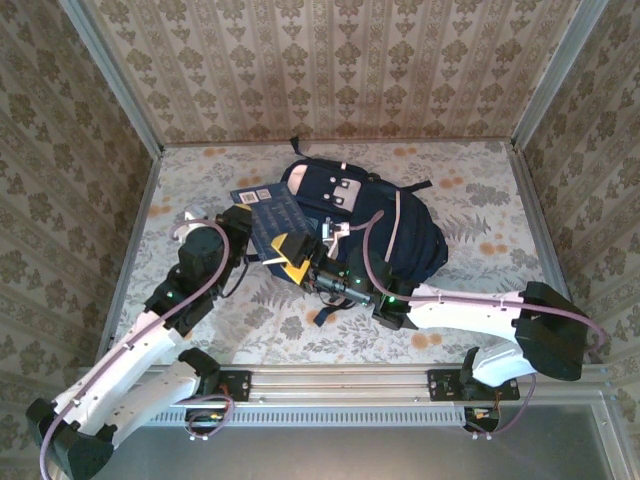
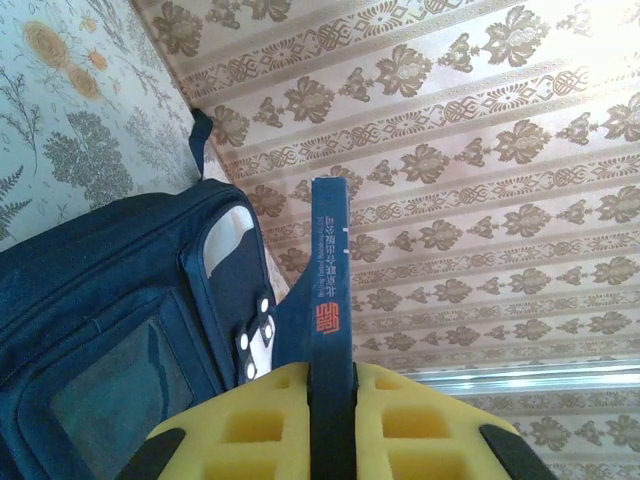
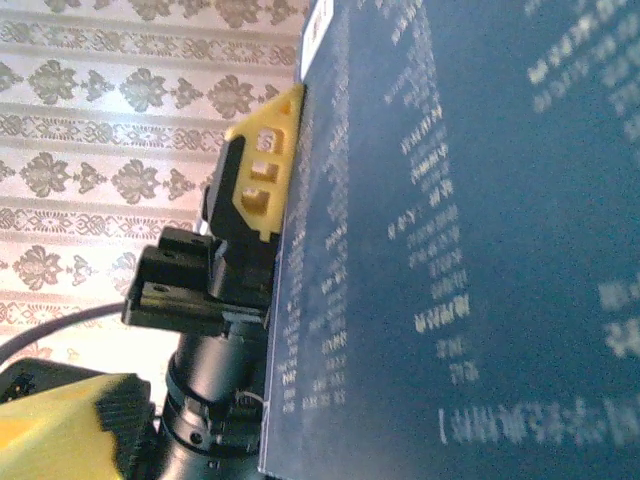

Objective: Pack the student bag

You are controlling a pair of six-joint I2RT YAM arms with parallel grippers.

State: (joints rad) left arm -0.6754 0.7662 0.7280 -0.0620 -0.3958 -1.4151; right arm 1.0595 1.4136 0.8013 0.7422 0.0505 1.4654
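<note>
Grippers, book and student bag. We see the left gripper (image 2: 332, 395) pinching a thin blue book (image 2: 330, 250) by its spine edge, yellow fingers (image 2: 255, 425) on either side of it. The right gripper (image 1: 297, 256) sits just beside the book with its jaws spread, one yellow finger (image 3: 75, 420) standing clear of the cover. The student bag (image 1: 390, 225) lies flat on the floral worktop (image 1: 480, 200) toward the far middle. The book is at its left side, and we cannot tell whether they touch.

A floral-printed tabletop (image 1: 480, 200) lies enclosed by damask-patterned walls (image 1: 350, 70), with a metal rail (image 1: 340, 380) along its near edge.
</note>
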